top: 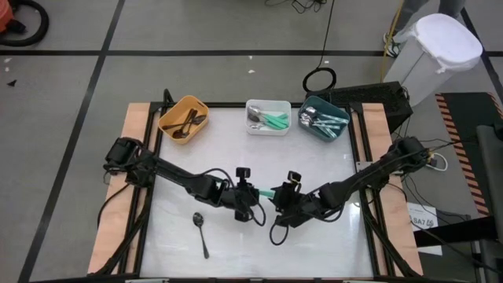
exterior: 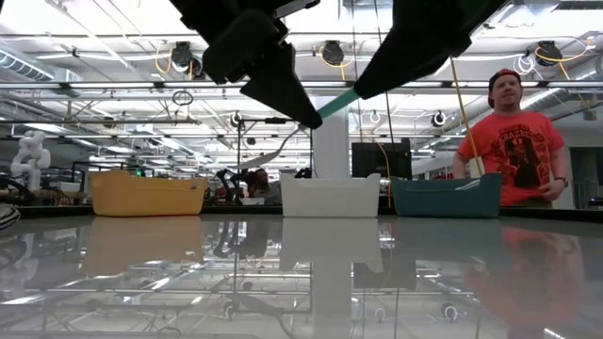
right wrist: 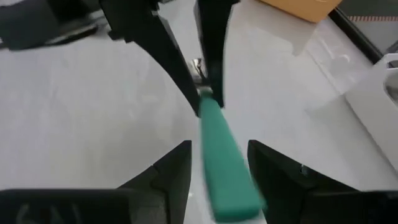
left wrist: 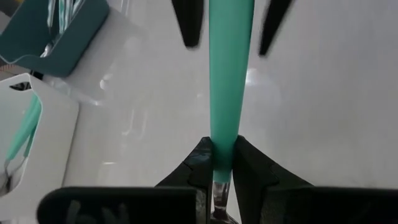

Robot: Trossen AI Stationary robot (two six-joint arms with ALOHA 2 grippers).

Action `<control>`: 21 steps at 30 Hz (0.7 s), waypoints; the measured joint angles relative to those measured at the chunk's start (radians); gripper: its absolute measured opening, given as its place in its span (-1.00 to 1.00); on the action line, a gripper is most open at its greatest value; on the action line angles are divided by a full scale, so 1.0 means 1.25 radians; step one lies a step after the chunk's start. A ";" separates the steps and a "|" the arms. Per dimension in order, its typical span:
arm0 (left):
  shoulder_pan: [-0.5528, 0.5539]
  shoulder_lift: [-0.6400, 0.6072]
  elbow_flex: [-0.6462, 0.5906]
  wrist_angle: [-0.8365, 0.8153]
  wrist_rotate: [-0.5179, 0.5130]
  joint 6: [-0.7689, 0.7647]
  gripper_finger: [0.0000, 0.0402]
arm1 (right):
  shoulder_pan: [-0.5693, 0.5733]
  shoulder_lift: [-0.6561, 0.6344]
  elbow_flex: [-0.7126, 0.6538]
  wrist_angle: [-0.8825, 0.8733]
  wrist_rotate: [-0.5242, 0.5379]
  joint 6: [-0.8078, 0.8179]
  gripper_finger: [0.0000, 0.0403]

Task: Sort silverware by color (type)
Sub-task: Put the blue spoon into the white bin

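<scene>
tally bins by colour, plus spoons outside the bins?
Orange bin: 1
White bin: 1
Teal bin: 1
Mint-handled spoon, in the air, held in the left gripper, its handle between the open jaws of the right gripper: 1
Spoon lying on the table: 1
Total: 5

Bright ceiling lamps (exterior: 332, 52) are lighting the room evenly. The glossy worktop (exterior: 301, 273) is mirroring the bins and rafters, glare is spotting it in the left wrist view, and the mint-green handle (right wrist: 227, 168) is blurring close up.
</scene>
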 joint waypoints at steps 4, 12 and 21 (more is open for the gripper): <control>-0.012 0.000 0.000 0.000 -0.002 -0.019 -0.81 | 0.000 0.022 0.000 0.019 -0.005 0.017 -0.24; -0.019 0.000 0.000 -0.001 -0.002 -0.025 -0.81 | -0.001 0.041 0.000 0.051 0.000 0.029 -0.44; -0.017 0.000 0.000 -0.004 -0.004 -0.013 -0.81 | -0.004 0.040 0.000 0.082 -0.001 0.011 -0.56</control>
